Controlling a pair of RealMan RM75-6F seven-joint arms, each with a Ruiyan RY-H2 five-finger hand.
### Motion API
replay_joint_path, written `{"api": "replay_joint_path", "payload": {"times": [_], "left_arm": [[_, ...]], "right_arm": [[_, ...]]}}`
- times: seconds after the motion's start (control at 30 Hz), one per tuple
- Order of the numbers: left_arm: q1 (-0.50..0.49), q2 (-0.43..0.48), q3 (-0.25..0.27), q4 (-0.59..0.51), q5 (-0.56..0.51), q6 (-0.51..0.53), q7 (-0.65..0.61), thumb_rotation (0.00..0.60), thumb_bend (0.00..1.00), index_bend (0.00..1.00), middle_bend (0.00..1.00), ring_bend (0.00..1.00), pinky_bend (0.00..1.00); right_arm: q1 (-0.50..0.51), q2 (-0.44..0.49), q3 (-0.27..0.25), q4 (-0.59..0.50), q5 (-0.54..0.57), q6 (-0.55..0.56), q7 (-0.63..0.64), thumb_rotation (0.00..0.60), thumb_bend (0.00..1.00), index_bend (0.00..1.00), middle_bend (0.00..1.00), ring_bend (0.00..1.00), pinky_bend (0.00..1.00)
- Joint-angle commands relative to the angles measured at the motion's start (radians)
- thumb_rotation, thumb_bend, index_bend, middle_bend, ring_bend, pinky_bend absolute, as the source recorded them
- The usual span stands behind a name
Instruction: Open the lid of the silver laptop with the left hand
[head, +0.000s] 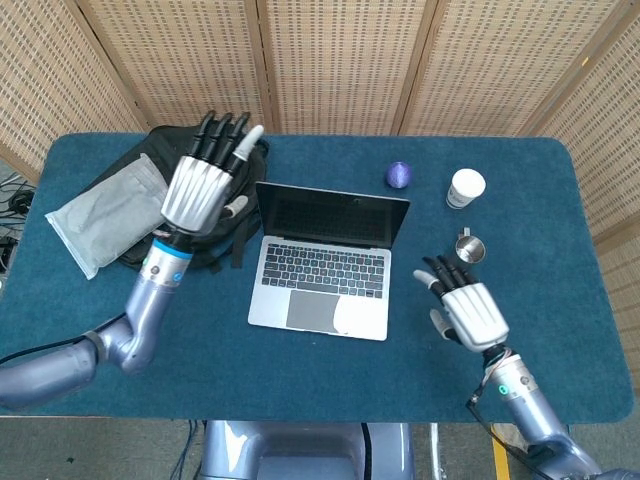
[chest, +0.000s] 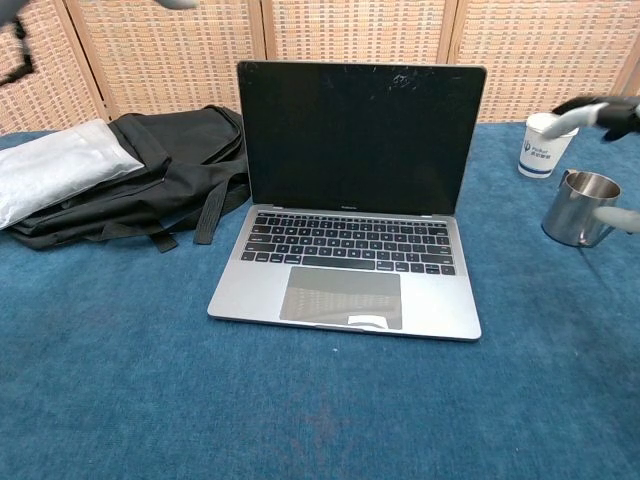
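The silver laptop stands open in the middle of the blue table, lid upright, screen dark. My left hand hovers raised to the left of the lid, over the black bag, fingers spread and holding nothing; the chest view shows only bits of it at the top left. My right hand is lifted off the table to the right of the laptop, fingers apart and empty. In the chest view only its dark and pale fingers show at the right edge, in front of the cup and pitcher.
A black bag with a grey pouch lies left of the laptop. Right of it stand a metal pitcher, a white paper cup and a purple ball. Wicker screens stand behind the table.
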Motion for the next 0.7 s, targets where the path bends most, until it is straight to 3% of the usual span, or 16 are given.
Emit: {"api": "replay_joint_path", "payload": {"times": [0.03,0.27,0.4,0.57,0.7], "left_arm": [[0.165,0.169,0.042,-0.193,-0.058,0.072,-0.009,0.6,0.0,0.0,0.0,0.0,0.0],[0.396,0.331,0.185,-0.354,-0.091,0.132,-0.111,0.6,0.0,0.0,0.0,0.0,0.0],[0.508,0.362,0.275,-0.39,-0.037,0.189,-0.177,0.6,0.0,0.0,0.0,0.0,0.0],[0.628,0.334,0.36,-0.405,0.04,0.279,-0.223,0.6,0.0,0.0,0.0,0.0,0.0],[0.672,0.291,0.378,-0.389,0.088,0.321,-0.224,0.6,0.0,0.0,0.0,0.0,0.0]], "right_arm": [[-0.063,0.0,0.033,0.128,0.016,0.081,0.132,0.6,0.25,0.11,0.0,0.0,0.13],[-0.138,-0.008,0.017,0.278,-0.026,0.189,0.28,0.6,0.02,0.08,0.0,0.0,0.08],[-0.185,0.0,-0.013,0.271,-0.074,0.257,0.312,0.6,0.0,0.05,0.0,0.0,0.04],[-0.247,0.029,-0.064,0.19,-0.122,0.312,0.271,0.6,0.0,0.0,0.0,0.0,0.0],[-0.276,0.05,-0.084,0.142,-0.143,0.331,0.226,0.6,0.0,0.0,0.0,0.0,0.0]]}}
